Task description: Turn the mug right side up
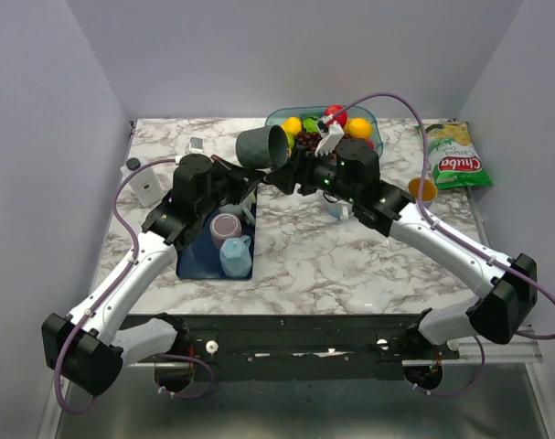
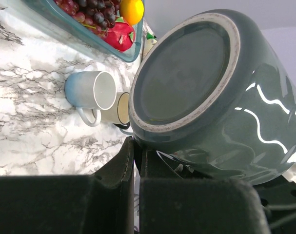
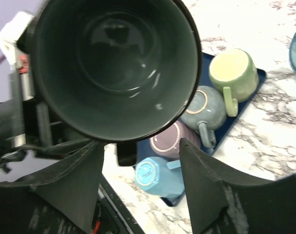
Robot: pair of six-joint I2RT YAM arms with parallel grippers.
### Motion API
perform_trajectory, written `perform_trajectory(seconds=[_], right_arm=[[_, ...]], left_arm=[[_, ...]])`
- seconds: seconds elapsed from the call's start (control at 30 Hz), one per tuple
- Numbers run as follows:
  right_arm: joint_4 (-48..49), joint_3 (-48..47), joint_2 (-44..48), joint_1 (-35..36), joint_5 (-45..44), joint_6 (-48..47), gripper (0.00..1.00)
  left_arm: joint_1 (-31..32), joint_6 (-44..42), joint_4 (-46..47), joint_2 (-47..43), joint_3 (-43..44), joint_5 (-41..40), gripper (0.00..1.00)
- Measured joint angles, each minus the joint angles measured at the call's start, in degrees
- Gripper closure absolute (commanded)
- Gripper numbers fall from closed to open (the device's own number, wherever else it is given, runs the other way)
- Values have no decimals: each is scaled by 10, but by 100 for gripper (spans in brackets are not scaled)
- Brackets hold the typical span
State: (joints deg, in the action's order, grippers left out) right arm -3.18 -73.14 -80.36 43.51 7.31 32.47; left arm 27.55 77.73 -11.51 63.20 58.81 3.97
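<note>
Mug (image 1: 261, 146) lies sideways aloft, left tool (image 2: 137, 156) apparently pinching it, right tool (image 3: 140, 146) spread.

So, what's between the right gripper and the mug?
Nothing. In the right wrist view the right gripper, open, faces the mug mouth-on with no object in the gap; the tray lies lower down, behind.

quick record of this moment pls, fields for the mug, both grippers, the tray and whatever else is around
mug: dark green mug, held off the table, lying sideways, mouth toward the right arm
left gripper: shut on the dark green mug
right gripper: open, at the mug's mouth, not gripping it
tray: blue tray holding four other mugs
other: fruit bowl, chips bag
</note>
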Motion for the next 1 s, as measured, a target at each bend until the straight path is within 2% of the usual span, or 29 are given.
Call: perform_trajectory(seconds=[0.13,0.3,0.47,0.6,0.7,0.8,0.9,0.93,1.0], right_arm=[[-2,-3,-16,0,-6,0,46],[-3,-23,-31,0,-6,1,53],[0,-24,-31,2,-9,5,66],[24,-14,-29,7,-17,7,66],[49,3,-22,7,-23,7,57],[75,24,-13,7,-32,10,55],[99,42,-5,7,-41,10,70],[106,46,-3,8,-43,13,85],[118,52,0,11,-45,17,99]], left_arm=[[8,1,3,0,0,-5,100],[12,2,8,0,0,-23,100],[18,3,9,0,0,-35,100],[21,8,10,1,0,-39,100],[24,14,12,1,0,-42,100],[27,19,13,1,0,-42,100],[31,23,15,1,0,-42,100],[31,24,16,1,0,-42,100],[33,28,17,1,0,-43,100]])
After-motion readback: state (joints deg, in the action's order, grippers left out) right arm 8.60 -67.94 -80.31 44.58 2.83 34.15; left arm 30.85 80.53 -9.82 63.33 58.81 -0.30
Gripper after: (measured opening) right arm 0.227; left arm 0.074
